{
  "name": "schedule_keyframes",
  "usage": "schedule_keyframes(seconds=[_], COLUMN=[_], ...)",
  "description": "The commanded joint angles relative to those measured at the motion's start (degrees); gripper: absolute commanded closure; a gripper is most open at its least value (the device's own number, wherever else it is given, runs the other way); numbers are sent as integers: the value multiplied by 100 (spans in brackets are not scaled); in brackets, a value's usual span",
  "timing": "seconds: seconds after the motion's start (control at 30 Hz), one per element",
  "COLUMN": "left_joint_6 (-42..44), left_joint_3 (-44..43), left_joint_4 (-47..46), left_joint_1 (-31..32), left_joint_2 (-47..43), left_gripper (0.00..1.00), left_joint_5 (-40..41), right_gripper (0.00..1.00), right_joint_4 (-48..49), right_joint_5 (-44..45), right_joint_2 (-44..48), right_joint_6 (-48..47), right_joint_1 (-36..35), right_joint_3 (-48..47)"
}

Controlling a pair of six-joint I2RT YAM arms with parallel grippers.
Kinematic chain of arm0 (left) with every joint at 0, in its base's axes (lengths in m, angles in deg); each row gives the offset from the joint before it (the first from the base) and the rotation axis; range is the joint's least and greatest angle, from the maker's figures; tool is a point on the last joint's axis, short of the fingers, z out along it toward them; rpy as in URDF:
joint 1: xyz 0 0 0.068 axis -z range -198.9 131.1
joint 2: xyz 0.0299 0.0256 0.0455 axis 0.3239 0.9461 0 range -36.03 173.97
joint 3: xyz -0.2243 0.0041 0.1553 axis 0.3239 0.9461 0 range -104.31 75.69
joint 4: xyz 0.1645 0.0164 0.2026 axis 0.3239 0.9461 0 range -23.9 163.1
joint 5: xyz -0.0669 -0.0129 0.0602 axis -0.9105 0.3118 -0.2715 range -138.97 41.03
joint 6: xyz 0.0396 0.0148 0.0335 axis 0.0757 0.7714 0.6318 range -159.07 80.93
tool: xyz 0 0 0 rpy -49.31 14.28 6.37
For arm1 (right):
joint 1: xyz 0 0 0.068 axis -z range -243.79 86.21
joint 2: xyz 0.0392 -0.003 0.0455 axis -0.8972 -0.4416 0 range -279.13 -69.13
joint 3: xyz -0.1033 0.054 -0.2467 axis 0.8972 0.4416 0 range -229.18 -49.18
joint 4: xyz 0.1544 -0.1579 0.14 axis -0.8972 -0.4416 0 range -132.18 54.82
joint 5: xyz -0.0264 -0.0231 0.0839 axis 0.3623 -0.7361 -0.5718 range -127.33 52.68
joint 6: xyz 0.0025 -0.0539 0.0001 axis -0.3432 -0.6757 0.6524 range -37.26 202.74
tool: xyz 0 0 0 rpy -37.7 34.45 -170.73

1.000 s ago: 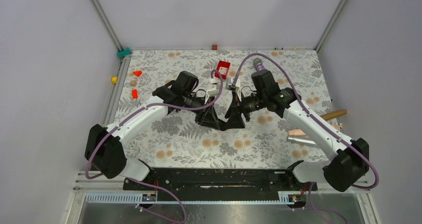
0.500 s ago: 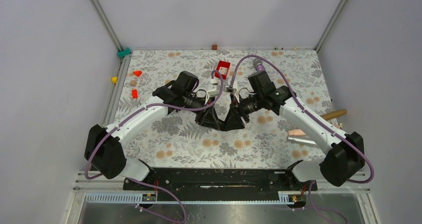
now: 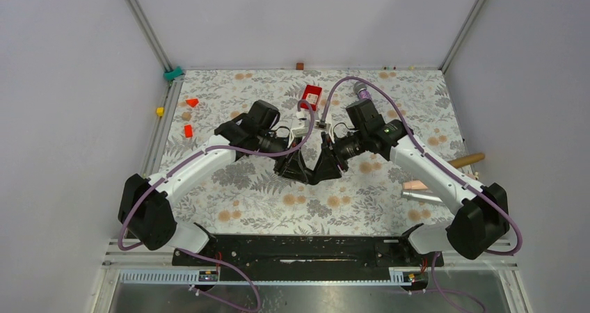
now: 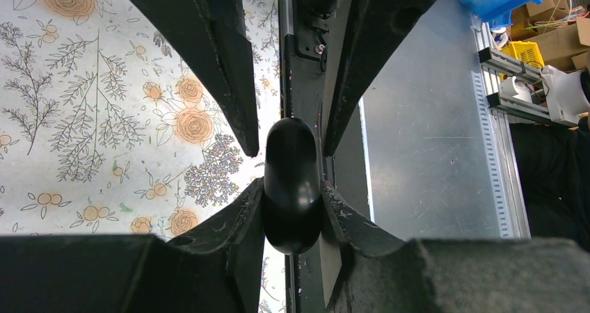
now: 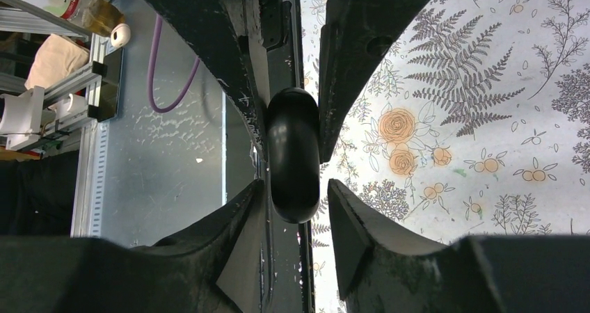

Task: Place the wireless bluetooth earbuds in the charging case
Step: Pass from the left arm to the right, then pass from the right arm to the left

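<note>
A glossy black oval object (image 4: 292,177) is pinched between the pads of my left gripper (image 4: 292,191), which is shut on it above the floral mat. My right gripper (image 5: 296,188) faces it tip to tip. Its jaws stand open around the other end of the same object (image 5: 293,146), with a gap on one side. In the top view the left gripper (image 3: 303,175) and the right gripper (image 3: 317,174) meet at mid-table and hide the object. No tiny earbuds and no lavender-grey case show in any view.
A red box (image 3: 312,96) and white bits lie just behind the grippers. A purple microphone head (image 3: 361,88) is at the back right. Red blocks (image 3: 187,130) lie at the left. A wooden handle (image 3: 465,161) and a pink-and-silver tool (image 3: 421,191) lie at the right.
My right arm has moved only slightly, keeping its gripper at the left gripper's tip. The left arm has hardly moved.
</note>
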Motion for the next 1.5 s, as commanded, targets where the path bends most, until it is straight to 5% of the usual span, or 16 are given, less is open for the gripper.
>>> schedule_keyframes(seconds=[0.0, 0.33, 0.73, 1.0, 1.13, 1.47], left_joint_6=[149, 128, 263, 799, 896, 398], left_joint_3=[-264, -276, -423, -897, -1473, -648], left_joint_4=[-81, -74, 141, 83, 260, -656], left_joint_1=[24, 27, 16, -8, -11, -4], left_joint_2=[-100, -118, -507, -2037, -1993, -1804], left_gripper=[100, 96, 3, 1, 1, 1], left_joint_5=[-8, 29, 590, 3025, 4021, 3015], right_gripper=[56, 77, 85, 88, 88, 86], right_joint_4=[87, 86, 26, -300, -405, 436], right_joint_5=[-194, -179, 265, 1284, 1733, 2021], right_joint_2=[-27, -1, 628, 1265, 1333, 1605], right_joint_6=[16, 19, 74, -143, -222, 389], right_joint_1=[14, 12, 28, 108, 109, 109], right_joint_3=[-137, -144, -278, -795, -1346, -1324])
